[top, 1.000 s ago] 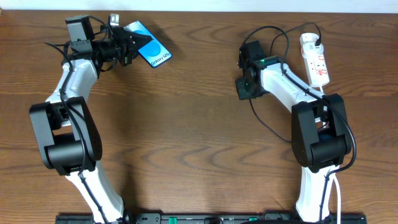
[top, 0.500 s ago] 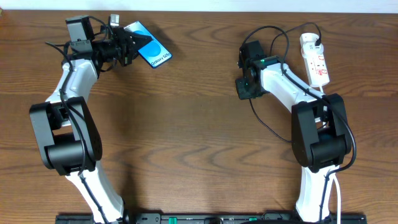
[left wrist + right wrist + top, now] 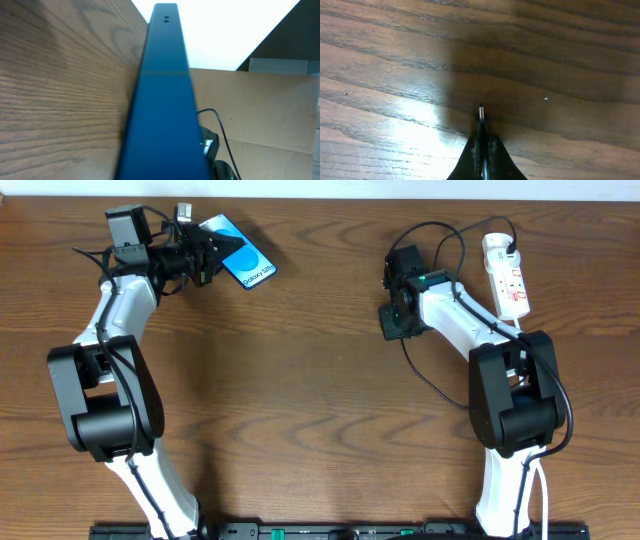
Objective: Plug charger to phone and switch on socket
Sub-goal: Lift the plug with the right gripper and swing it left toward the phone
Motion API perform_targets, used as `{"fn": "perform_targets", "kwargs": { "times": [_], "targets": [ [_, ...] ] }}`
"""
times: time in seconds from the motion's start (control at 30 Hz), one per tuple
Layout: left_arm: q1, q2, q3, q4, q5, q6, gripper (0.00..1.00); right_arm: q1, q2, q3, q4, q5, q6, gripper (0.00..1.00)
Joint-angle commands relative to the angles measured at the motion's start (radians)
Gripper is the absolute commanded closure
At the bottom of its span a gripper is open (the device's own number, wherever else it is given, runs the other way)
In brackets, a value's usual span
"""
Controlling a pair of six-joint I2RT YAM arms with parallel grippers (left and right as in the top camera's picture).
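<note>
Left tool [image 3: 214,251] clasping phone [image 3: 245,264], wooden table [image 3: 320,400]

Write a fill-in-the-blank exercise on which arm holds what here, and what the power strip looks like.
1. The phone is gripped by the ____ end effector.
2. The plug tip of the charger pokes out of the ____ end effector, over the bare table.
3. The socket is white with ____ markings.

Missing words: left; right; red.
</note>
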Motion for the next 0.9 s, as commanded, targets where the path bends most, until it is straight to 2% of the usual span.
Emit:
{"fn": "perform_targets", "kwargs": {
  "times": [0.0,0.2,0.47,0.87],
  "targets": [
    [0.002,-0.034,0.031,0.004,0.016,0.017,0.93,-0.005,0.003,-0.029,0.006,-0.002,0.010,0.99],
    [0.002,-0.034,0.031,0.004,0.016,0.017,0.93,-0.005,0.003,-0.030,0.018,-0.051,0.009,0.99],
    [0.002,-0.034,0.031,0.004,0.017,0.017,0.93,-0.005,0.003,-0.030,0.083,-0.281,0.008,0.99],
    [0.002,-0.034,0.031,0.004,0.017,0.017,0.93,-0.005,0.003,-0.029,0.122,-0.466,0.000,0.99]
  ]
}}
